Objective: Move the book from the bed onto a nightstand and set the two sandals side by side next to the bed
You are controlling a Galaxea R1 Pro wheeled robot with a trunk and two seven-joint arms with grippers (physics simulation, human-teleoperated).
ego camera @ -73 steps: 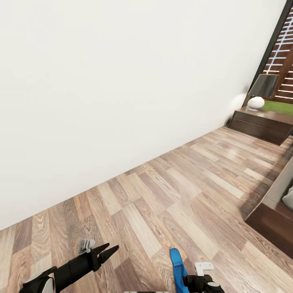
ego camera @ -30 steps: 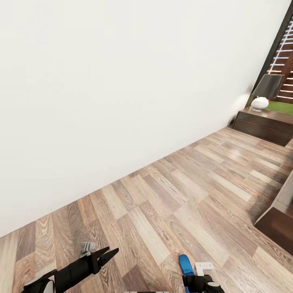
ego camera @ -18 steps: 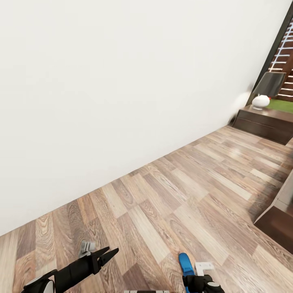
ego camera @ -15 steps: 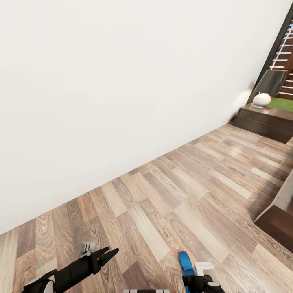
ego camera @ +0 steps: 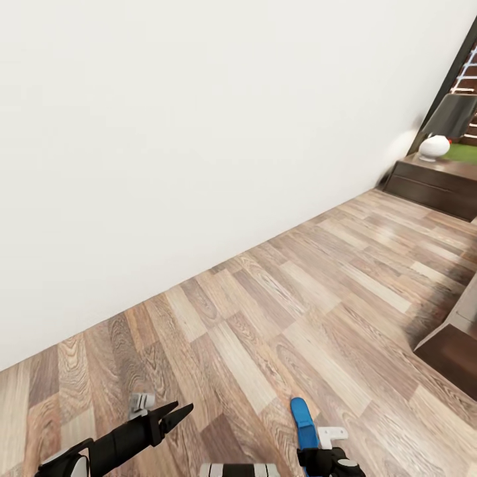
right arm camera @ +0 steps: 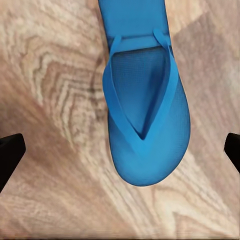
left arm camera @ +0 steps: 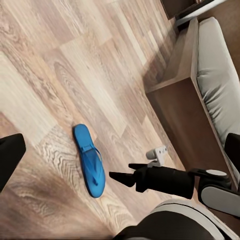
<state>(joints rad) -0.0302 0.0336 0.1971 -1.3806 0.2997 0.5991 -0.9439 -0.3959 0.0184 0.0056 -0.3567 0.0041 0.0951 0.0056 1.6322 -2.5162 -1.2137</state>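
Sandal [left arm camera: 90, 159]: bright blue flip-flop, flat on the wood-plank floor [ego camera: 291, 291], straps up; at about 6 o'clock in the head view [ego camera: 301, 419], just ahead of the right gripper; only one of the pair seen.
Sandal, close up [right arm camera: 142, 107]: toe end rounded, V-shaped straps meeting near the toe, lying between the two dark finger tips at the frame edges, touching neither.
Right gripper [left arm camera: 120, 171]: fingers parted, sandal below and in front, nothing pinched; tip region at about 5 o'clock in the head view [ego camera: 318, 445].
Left gripper [ego camera: 173, 414]: at about 7 o'clock in the head view, dark pointed fingers wide apart, nothing between them.
Bed [left arm camera: 200, 90]: dark brown frame with light-grey mattress, corner near the sandal but apart from it; a corner of the frame at about 4 o'clock in the head view [ego camera: 454, 354].
Nightstand [ego camera: 434, 185]: low dark brown box against the white wall [ego camera: 165, 132], at about 2 o'clock, well apart from the grippers.
Lamp [ego camera: 437, 136]: white rounded base with dark tilted shade, standing on the nightstand.
Window [ego camera: 467, 73]: dark frame, slatted brown fence and a strip of grass behind, at about 2 o'clock.
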